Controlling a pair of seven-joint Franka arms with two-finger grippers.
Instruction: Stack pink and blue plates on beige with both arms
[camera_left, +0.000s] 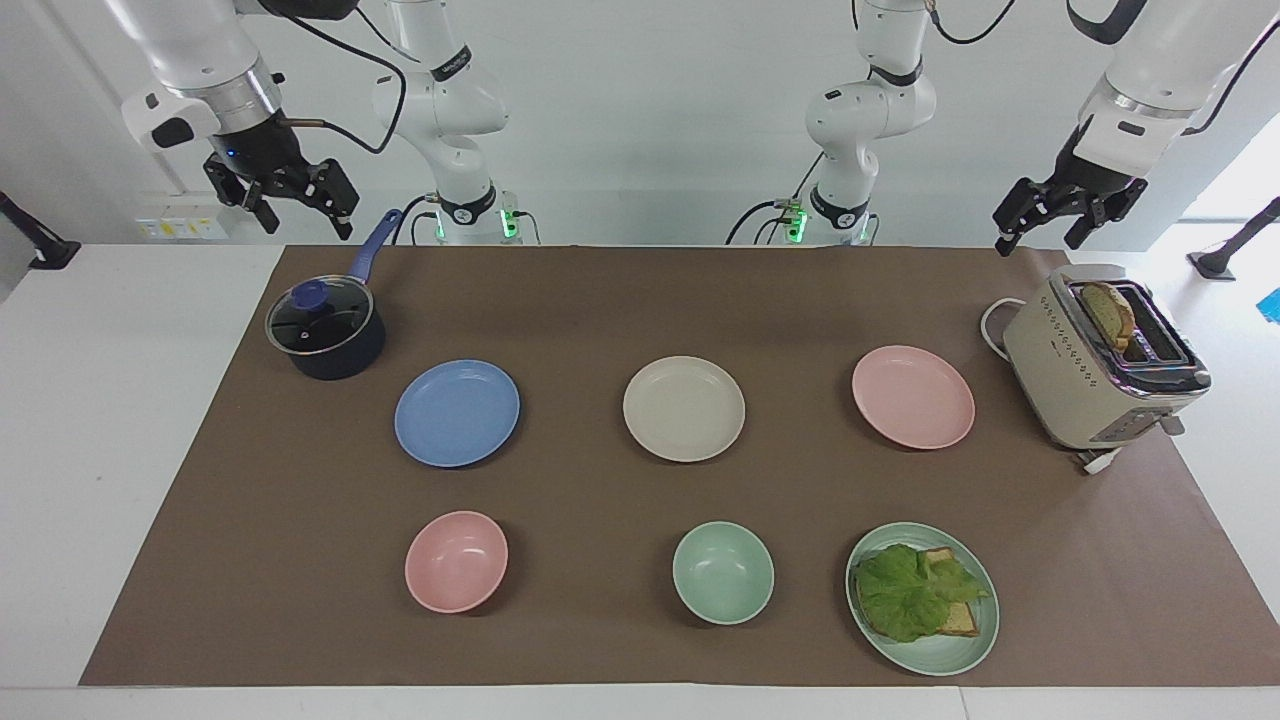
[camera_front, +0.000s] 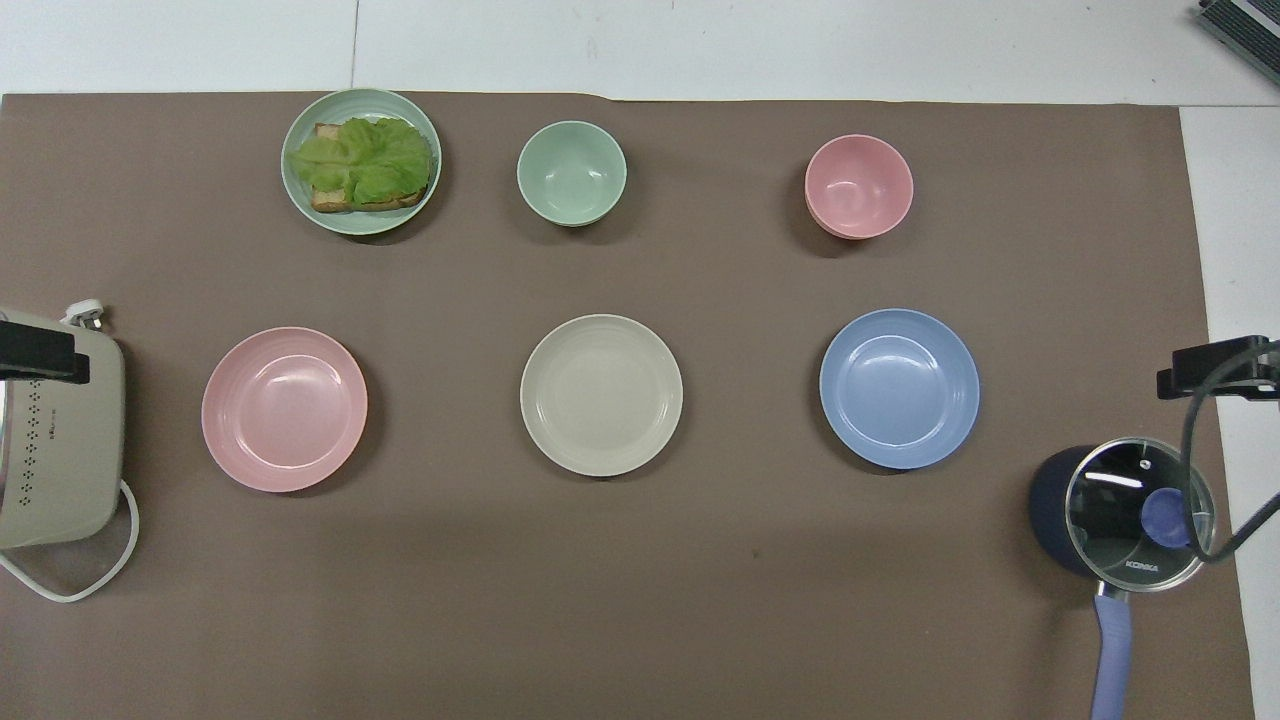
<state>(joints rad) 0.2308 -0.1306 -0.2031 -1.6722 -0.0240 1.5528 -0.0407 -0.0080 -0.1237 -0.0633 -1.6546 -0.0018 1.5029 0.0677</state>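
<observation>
Three equal plates lie in a row across the middle of the brown mat. The beige plate (camera_left: 684, 408) (camera_front: 601, 394) is in the centre. The blue plate (camera_left: 457, 413) (camera_front: 899, 388) lies toward the right arm's end and the pink plate (camera_left: 913, 396) (camera_front: 284, 409) toward the left arm's end. All three are bare and apart from each other. My right gripper (camera_left: 307, 225) hangs open in the air over the table's edge by the pot. My left gripper (camera_left: 1040, 240) hangs open high over the toaster's end. Neither holds anything.
A dark pot with a glass lid (camera_left: 325, 330) stands near the blue plate. A beige toaster (camera_left: 1100, 365) holding bread stands beside the pink plate. Farther from the robots are a pink bowl (camera_left: 456, 561), a green bowl (camera_left: 723, 572) and a green plate (camera_left: 975, 640) with lettuce on toast.
</observation>
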